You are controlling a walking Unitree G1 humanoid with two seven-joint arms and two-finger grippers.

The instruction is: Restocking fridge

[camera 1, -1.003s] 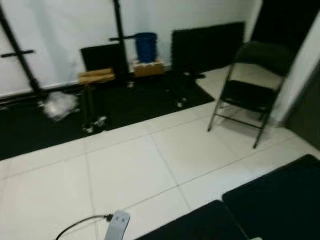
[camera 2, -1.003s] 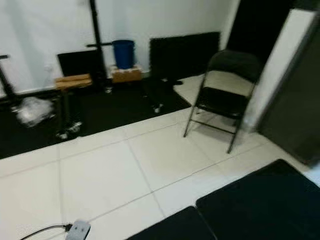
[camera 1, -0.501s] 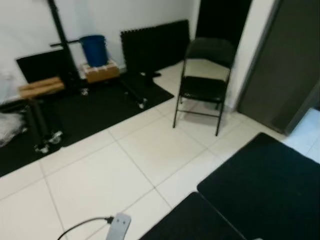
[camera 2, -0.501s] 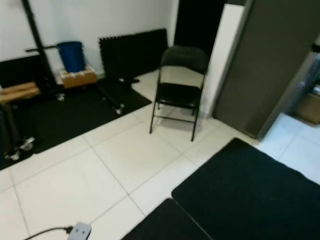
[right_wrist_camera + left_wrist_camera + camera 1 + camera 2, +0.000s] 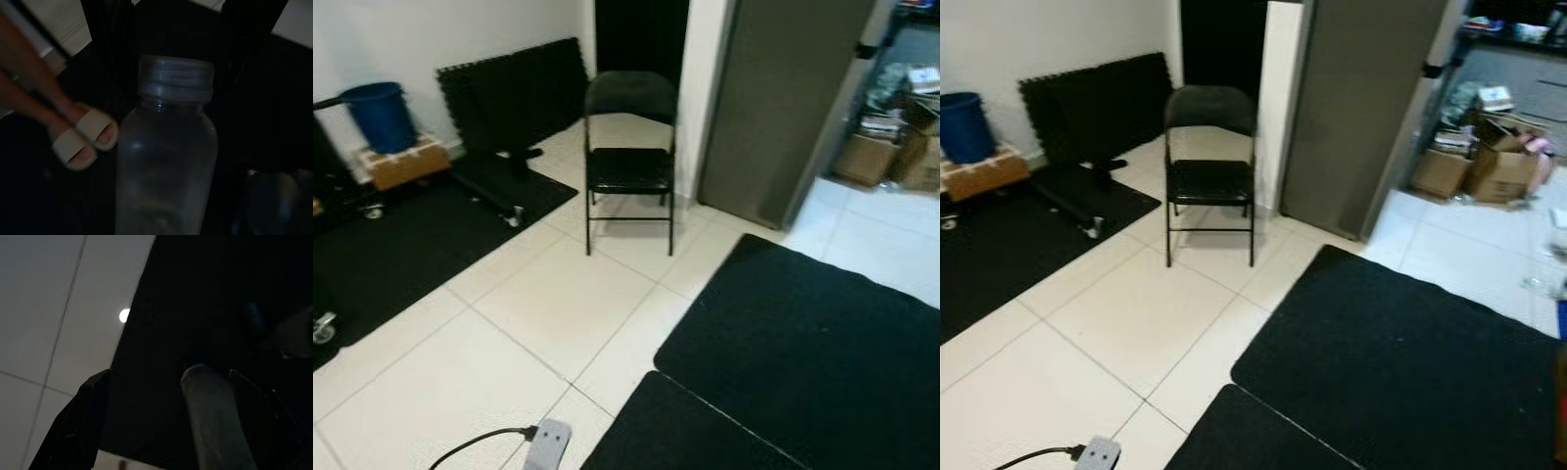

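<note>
floor point(image 5: 558, 313): pale glazed tiles, smooth, faintly glossy, with thin dark grout lines
mats point(image 5: 822, 343): black, matt, finely grained, rubber or foam by the look
chair point(image 5: 628, 162): thin black metal tube frame, dark padded seat and back with a slight sheen
fridge point(image 5: 1361, 108): flat grey metal-looking side, dull satin finish
bucket point(image 5: 380, 116): blue plastic, smooth
boxes point(image 5: 1477, 168): brown cardboard, matt, creased
bottle point(image 5: 166, 161): clear plastic, smooth and shiny, with a ribbed pale plastic cap
sandal point(image 5: 85, 137): pale, smooth straps, on a person's foot
fingers point(image 5: 73, 431): black, matt, hard-looking plastic
wall point(image 5: 431, 34): white, matt paint
</note>
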